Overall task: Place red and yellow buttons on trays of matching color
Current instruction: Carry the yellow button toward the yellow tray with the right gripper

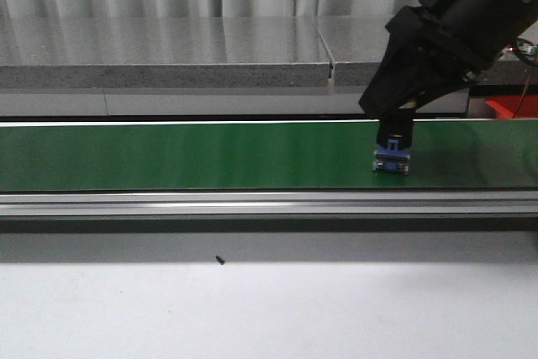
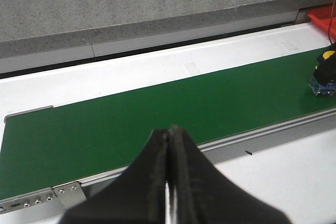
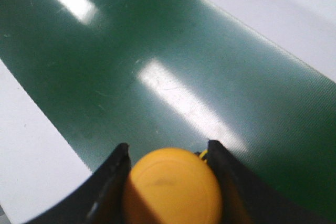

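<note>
- Right hand (image 3: 170, 153) grips a yellow button (image 3: 172, 186), its cap visible in both wrist views.
- Left hand (image 2: 169, 182) clenched, holding nothing; green belt (image 1: 185, 155) lies bare toward 9 o'clock.

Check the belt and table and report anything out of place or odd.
One thing stands out: a small dark speck lies on the white table in front of the conveyor belt, like a stray screw or debris. Otherwise, the right gripper straddles the yellow button on the belt; left gripper is shut, empty.

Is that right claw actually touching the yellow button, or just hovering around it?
Touching. In the right wrist view, the right claw has a finger pressed against each side of the yellow button, with no gap showing.
</note>
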Motion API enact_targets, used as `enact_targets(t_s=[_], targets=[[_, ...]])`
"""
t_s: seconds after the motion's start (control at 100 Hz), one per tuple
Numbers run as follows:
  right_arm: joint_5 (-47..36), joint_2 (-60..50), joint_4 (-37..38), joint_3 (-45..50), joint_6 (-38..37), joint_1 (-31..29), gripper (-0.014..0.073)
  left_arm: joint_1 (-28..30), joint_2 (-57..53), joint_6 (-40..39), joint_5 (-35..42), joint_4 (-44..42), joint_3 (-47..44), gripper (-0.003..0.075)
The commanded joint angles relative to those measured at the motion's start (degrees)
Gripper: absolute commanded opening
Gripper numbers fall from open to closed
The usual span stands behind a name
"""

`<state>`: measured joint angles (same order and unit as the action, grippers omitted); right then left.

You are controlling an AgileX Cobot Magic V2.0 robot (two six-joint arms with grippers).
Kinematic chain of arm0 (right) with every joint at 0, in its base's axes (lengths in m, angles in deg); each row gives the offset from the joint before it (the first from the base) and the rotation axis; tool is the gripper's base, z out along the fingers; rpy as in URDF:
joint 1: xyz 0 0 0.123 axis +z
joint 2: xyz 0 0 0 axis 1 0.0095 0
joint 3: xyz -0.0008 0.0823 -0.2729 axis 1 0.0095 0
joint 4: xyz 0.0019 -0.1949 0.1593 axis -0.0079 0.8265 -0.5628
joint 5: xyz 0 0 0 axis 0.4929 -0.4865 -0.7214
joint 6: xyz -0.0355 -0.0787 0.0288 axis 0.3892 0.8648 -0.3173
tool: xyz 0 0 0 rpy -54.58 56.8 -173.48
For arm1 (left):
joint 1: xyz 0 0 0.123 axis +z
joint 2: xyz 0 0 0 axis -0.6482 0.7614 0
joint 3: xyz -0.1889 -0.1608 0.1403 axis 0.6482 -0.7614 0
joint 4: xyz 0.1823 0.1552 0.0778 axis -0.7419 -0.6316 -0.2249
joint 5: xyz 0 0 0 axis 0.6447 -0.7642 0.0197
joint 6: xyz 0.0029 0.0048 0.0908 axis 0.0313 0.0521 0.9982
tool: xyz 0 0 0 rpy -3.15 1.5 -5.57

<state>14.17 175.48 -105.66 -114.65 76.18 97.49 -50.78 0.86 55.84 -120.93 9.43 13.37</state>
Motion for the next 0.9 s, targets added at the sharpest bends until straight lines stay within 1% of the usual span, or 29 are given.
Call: enact_targets(t_s=[0.0, 0.05, 0.25, 0.49, 0.62, 0.73, 0.89], targets=[[-0.4, -2.1, -2.5, -1.5, 0.9, 0.0, 0.0152, -0.4, 0.5, -0.5, 3.9, 1.1, 1.3, -0.0019], [-0.4, -2.3, -2.5, -1.5, 0.9, 0.0, 0.0136, -0.4, 0.5, -0.5, 3.9, 1.1, 1.3, -0.0019], [1.6, -5.1, -2.4, -1.5, 0.8, -0.2, 0.0135, -0.4, 0.5, -0.5, 3.9, 1.1, 1.3, -0.0019], [1.3, -11.9, -0.5, -1.5, -2.7, -2.4, 0.0129, -0.4, 0.5, -0.5, 3.9, 1.1, 1.3, -0.0019], [1.4, -15.6, 3.5, -1.5, -7.5, -5.0, 0.0129, -0.4, 0.5, -0.5, 3.9, 1.1, 1.3, -0.0019], [2.3, -18.4, 8.2, -1.5, -13.1, -8.3, 0.0129, -0.4, 0.5, -0.5, 3.9, 1.1, 1.3, -0.0019], [4.2, -21.7, 13.8, -1.5, -18.9, -13.0, 0.0129, -0.4, 0.5, -0.5, 3.9, 1.1, 1.3, -0.0019]])
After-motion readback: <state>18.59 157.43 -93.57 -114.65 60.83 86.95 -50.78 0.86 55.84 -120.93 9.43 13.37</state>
